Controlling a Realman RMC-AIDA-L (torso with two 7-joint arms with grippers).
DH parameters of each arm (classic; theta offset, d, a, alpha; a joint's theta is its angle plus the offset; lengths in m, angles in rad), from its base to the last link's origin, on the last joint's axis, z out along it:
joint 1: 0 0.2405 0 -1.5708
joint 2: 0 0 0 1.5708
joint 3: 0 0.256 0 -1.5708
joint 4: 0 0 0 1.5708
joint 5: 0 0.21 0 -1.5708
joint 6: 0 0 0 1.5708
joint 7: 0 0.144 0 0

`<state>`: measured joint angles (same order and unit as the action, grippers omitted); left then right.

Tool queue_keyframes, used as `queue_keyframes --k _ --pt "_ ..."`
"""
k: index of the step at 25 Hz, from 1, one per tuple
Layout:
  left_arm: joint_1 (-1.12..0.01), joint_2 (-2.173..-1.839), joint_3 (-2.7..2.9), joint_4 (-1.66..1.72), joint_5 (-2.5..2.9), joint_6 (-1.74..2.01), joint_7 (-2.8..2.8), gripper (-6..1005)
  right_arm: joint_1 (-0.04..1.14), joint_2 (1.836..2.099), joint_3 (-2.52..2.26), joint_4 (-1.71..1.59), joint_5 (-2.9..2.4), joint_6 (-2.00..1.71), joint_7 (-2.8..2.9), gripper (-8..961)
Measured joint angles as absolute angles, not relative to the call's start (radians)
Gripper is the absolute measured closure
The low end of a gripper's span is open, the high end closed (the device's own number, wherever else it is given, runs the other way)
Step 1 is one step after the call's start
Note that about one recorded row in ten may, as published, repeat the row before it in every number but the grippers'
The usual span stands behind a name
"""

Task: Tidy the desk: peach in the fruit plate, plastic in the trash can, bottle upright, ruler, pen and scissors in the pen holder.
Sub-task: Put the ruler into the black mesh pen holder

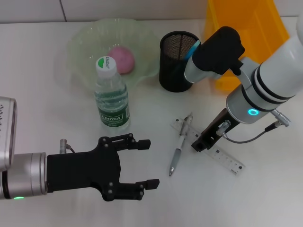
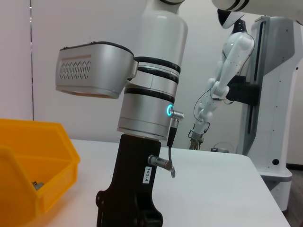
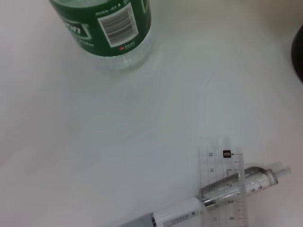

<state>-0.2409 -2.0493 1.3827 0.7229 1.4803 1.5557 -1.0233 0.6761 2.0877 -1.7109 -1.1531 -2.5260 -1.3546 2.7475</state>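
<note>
On your left, the left end effector [image 1: 142,163] hovers low over the bench [image 1: 57,109] with its fingers spread wide and holding nothing, and the bottle [image 1: 111,94] already stands upright just beyond it, near the fruit plate [image 1: 80,47] with the peach [image 1: 122,59] inside. To its right the pen [image 1: 178,151] lies across one end of the ruler [image 1: 208,146], whose long axis runs diagonally toward the robot's right. The right end effector [image 1: 201,144] is down directly on the ruler beside the pen, so it is the nearer arm, but you cannot tell if its fingers are open or closed.
</note>
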Motion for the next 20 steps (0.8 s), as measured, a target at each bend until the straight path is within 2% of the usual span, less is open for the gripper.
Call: queue_keyframes --k 6,14,18,20 --pt "-0.241 -2.049 1.382 0.726 1.480 1.557 -1.023 187 0.660 2.088 -1.663 -1.209 -2.525 -1.390 2.747 575" --pt "-0.239 -2.051 1.381 0.725 1.480 1.559 -1.023 187 0.568 2.085 -1.437 -1.481 -2.504 -1.439 2.718 576" --pt "-0.239 -2.054 1.381 0.721 1.480 1.559 -1.023 187 0.505 2.087 -1.271 -1.540 -2.307 -1.330 2.591 576" --pt "-0.239 -2.056 1.382 0.719 1.480 1.559 -1.023 187 0.457 2.084 -1.224 -1.480 -2.046 -1.183 2.393 576"
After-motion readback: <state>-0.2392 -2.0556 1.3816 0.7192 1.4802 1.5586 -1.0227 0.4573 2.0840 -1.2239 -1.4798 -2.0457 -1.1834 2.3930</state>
